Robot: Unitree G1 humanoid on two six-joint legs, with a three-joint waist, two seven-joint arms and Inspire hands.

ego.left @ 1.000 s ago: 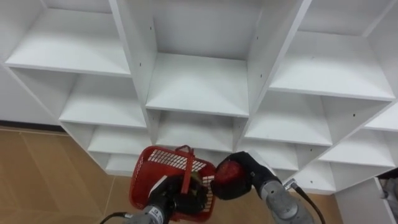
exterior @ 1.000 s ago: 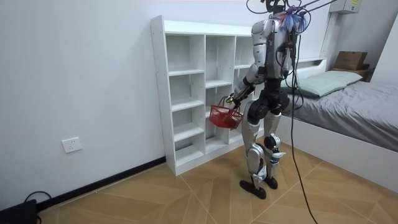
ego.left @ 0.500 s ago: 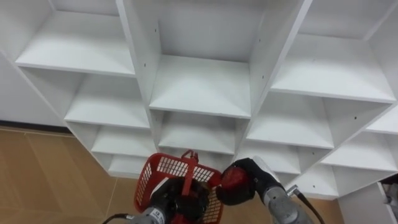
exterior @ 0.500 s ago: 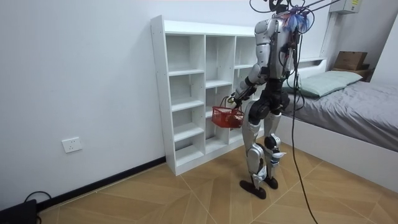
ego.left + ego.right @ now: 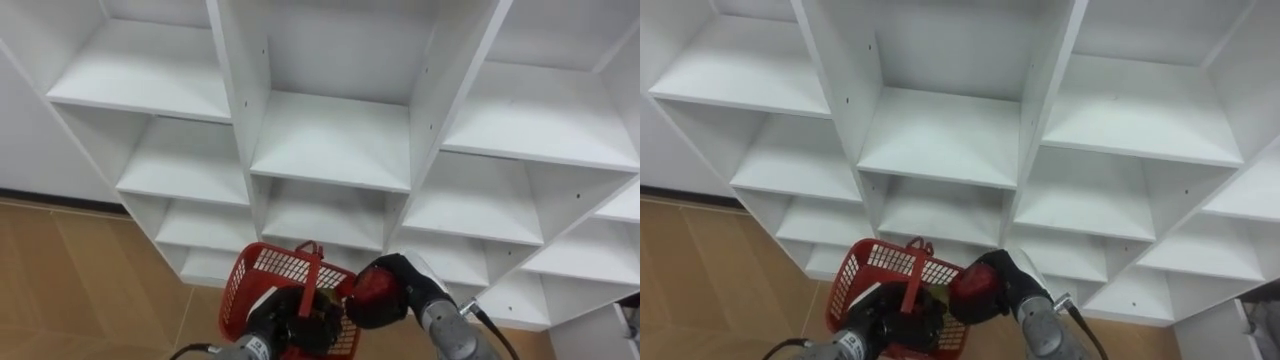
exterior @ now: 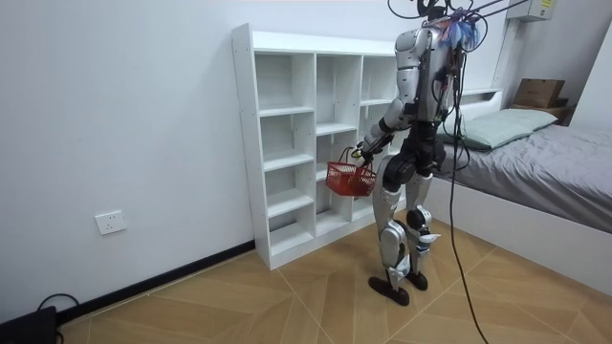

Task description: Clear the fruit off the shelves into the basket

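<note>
Holding a red fruit [image 5: 371, 289] in the right hand [image 5: 408, 284], fingers curled round it, right at the edge of the red basket [image 5: 262, 268], not inside yet. Gripping the basket's handle [image 5: 311, 268] with the left hand [image 5: 287, 322], fingers wrapped round it. Standing close in front of the white closet [image 5: 335, 140].

Could miss the basket if let go too soon, being over the edge and not the middle. Could then fall to the wooden floor [image 5: 80, 270] and roll away. Could also bump the hanging basket and tip it.

Looks round, so no long side to speak of. Cannot tell which way the stem points.
</note>
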